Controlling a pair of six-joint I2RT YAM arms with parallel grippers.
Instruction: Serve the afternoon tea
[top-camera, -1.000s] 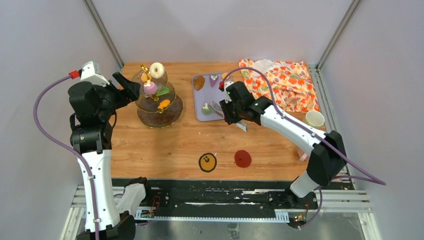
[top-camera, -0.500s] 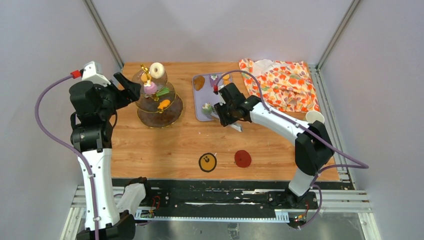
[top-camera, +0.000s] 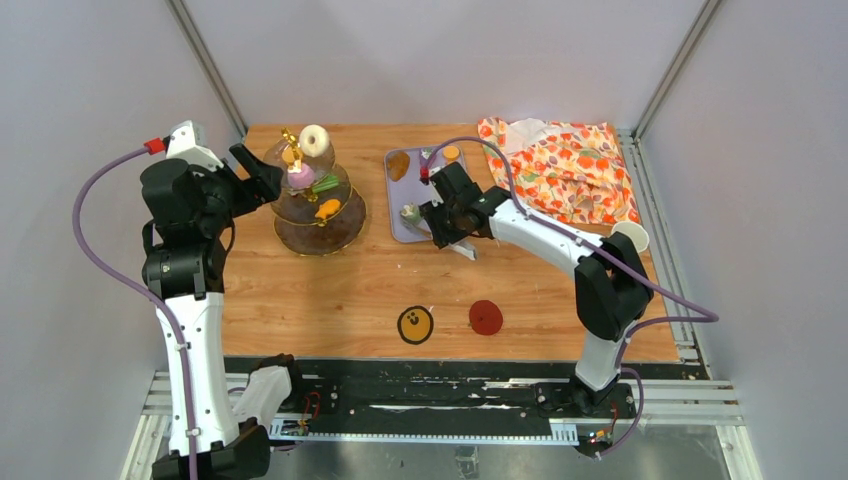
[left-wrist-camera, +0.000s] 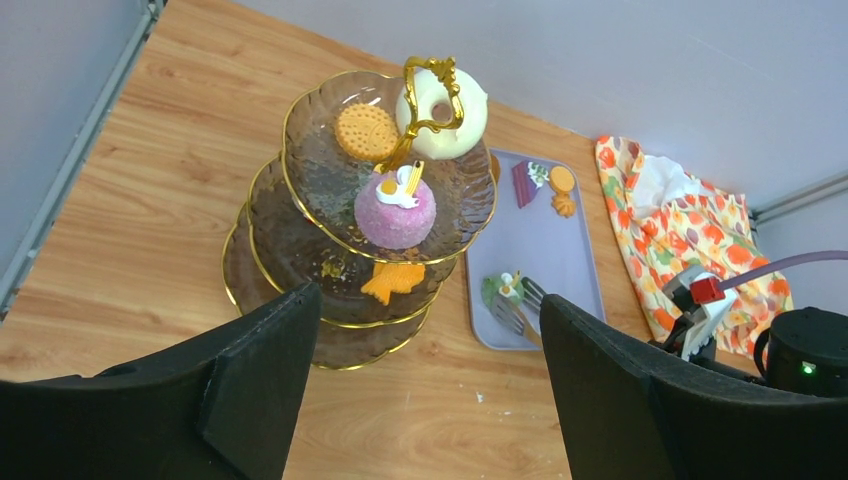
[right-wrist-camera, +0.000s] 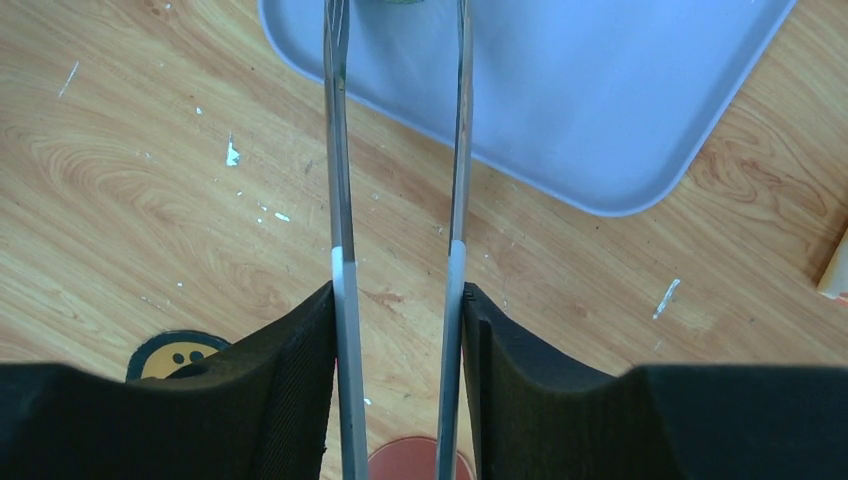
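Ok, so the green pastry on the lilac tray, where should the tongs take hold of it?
Probably across its sides, low down, one tong tip each side of the green pastry. Come from the near edge of the lilac tray, the way the tongs in the right gripper point: it sits alone near that edge, white topping upward.

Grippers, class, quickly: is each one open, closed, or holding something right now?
Left gripper: open, holding nothing.
Right gripper: closed on the metal tongs.
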